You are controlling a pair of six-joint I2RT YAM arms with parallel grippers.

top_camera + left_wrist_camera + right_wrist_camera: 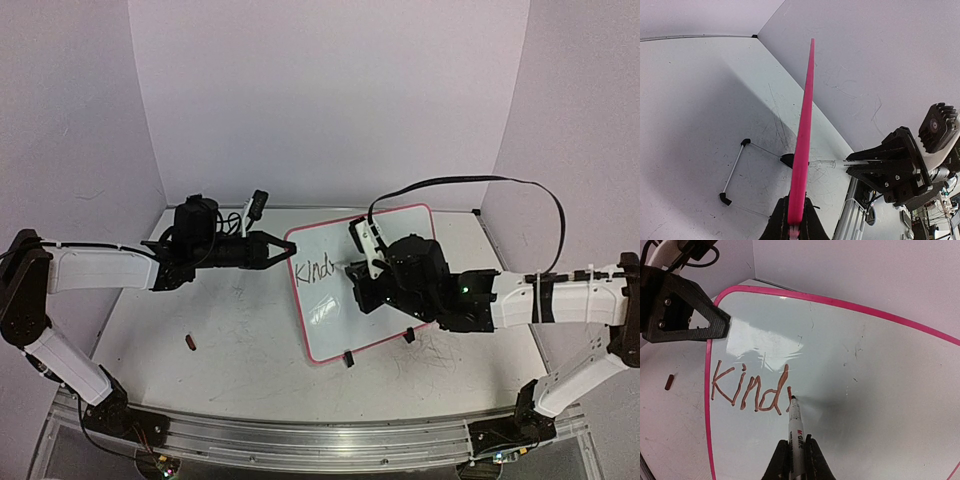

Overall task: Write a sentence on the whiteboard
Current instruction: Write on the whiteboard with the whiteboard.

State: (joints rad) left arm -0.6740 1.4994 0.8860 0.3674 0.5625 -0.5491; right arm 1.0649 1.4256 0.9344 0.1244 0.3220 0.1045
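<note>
Pale lavender walls [320, 100] close the scene on three sides, meeting in corners at about 10 and 2 o'clock in the overhead view. They enclose a white table [220, 320] whose surface is heavily scuffed with grey scribbles and smudges, and a metal rail [300, 440] runs along its 6 o'clock edge. The left arm [100, 268] reaches in from 9 o'clock and the right arm [560, 300] from 3 o'clock, with a black cable [500, 182] arching above the right one. The whiteboard [335, 320], rimmed in pink, sits just right of the table's centre and is slightly skewed, with its two black clip feet [348, 358] on its 6 o'clock edge. The left gripper [280, 250] is clamped on the pink rim at the board's 9 o'clock side, and its wrist view shows the rim running edge-on straight up from between the fingers. The right gripper [797, 455] is closed around a marker [796, 425] over the board's middle. The marker's tip touches the surface beside a short stroke just past the last letter. The sentence [747, 390] so far reads "Kind", in dark strokes across the board's left half. A small dark red piece [190, 343] lies on the table at 8 o'clock from the board, well apart from it.
</note>
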